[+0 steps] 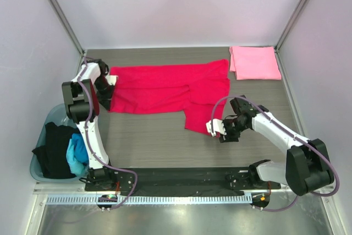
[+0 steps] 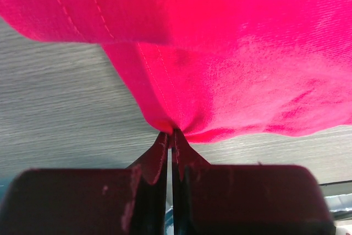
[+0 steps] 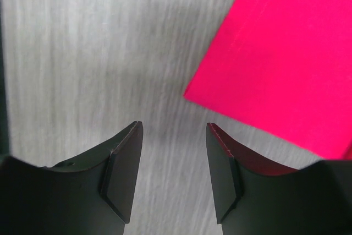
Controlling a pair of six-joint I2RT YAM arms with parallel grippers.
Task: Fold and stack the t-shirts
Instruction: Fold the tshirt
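Note:
A large crimson red t-shirt (image 1: 165, 87) lies spread across the back of the table, one part hanging forward at its right. My left gripper (image 1: 108, 93) is shut on its left edge; in the left wrist view the red cloth (image 2: 231, 70) bunches at the closed fingertips (image 2: 163, 142). My right gripper (image 1: 215, 129) is open and empty, just off the shirt's near right corner (image 3: 275, 75). A folded light pink t-shirt (image 1: 254, 62) lies at the back right. Black (image 1: 52, 149) and bright blue (image 1: 76, 155) shirts sit in a bin.
A blue-grey bin (image 1: 41, 174) stands off the table's left front, beside the left arm's base. Grey walls with metal posts close in the back and both sides. Bare wood-grain table (image 1: 148, 141) lies in front of the red shirt.

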